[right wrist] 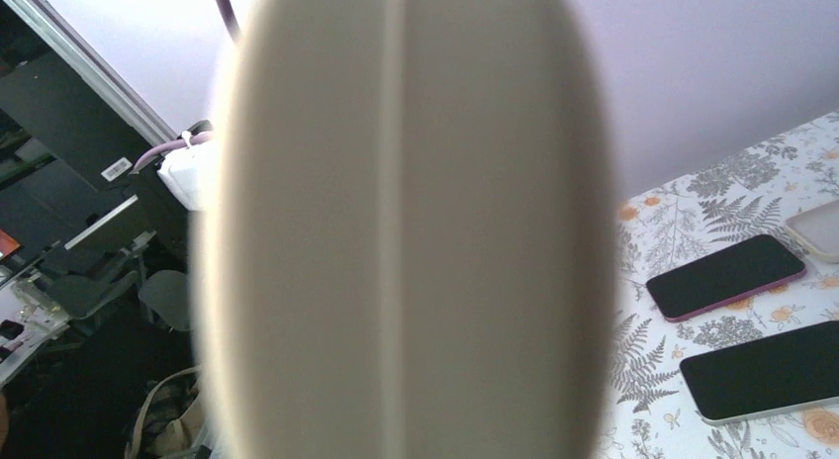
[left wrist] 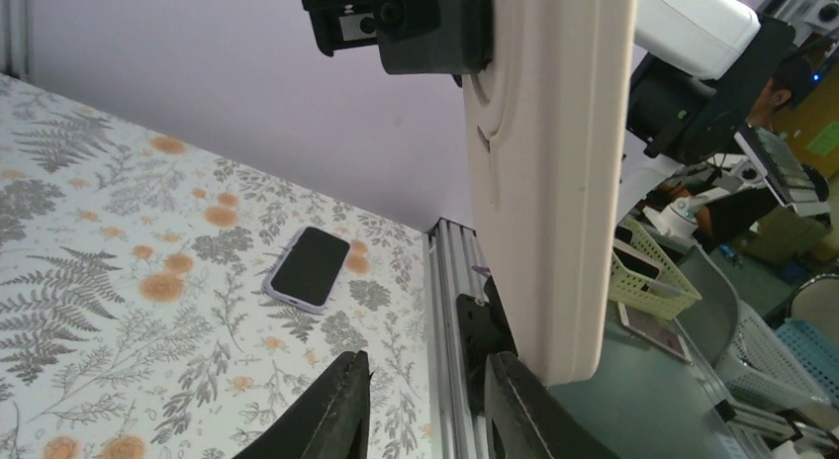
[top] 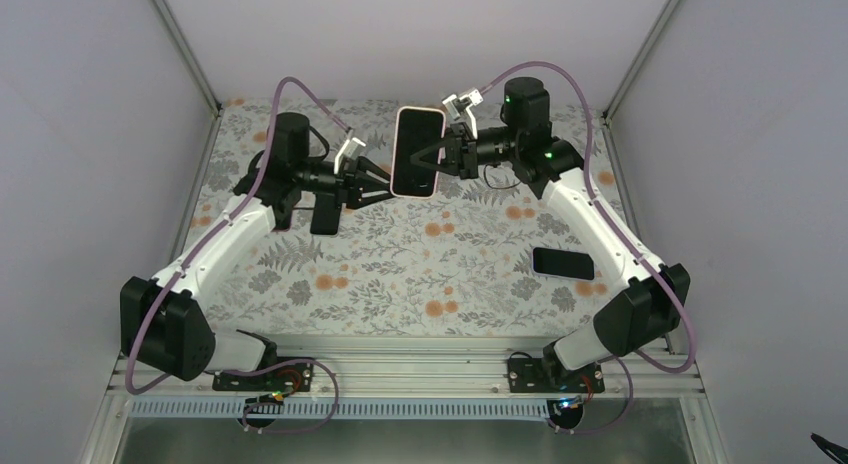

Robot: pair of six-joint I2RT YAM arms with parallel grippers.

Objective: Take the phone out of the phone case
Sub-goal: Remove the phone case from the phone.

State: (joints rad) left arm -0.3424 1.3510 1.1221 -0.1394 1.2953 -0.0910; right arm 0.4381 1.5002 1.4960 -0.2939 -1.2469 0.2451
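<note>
The phone case (right wrist: 406, 231) sits so close to the right wrist camera that it is only a cream blur across the middle. The right gripper (top: 428, 154) has its own fingers lost behind it there (not one tip shows). A pale case (right wrist: 817, 229) and a dark-screened phone (right wrist: 767, 370) run off that view's right edge. From the left wrist, the phone case is cut by the top edge and the left gripper (left wrist: 427, 358) by the bottom edge. From above, the left arm (top: 240, 229) covers most of a red-edged phone (top: 284, 222) near the worktop's (top: 450, 274) left edge.
</note>
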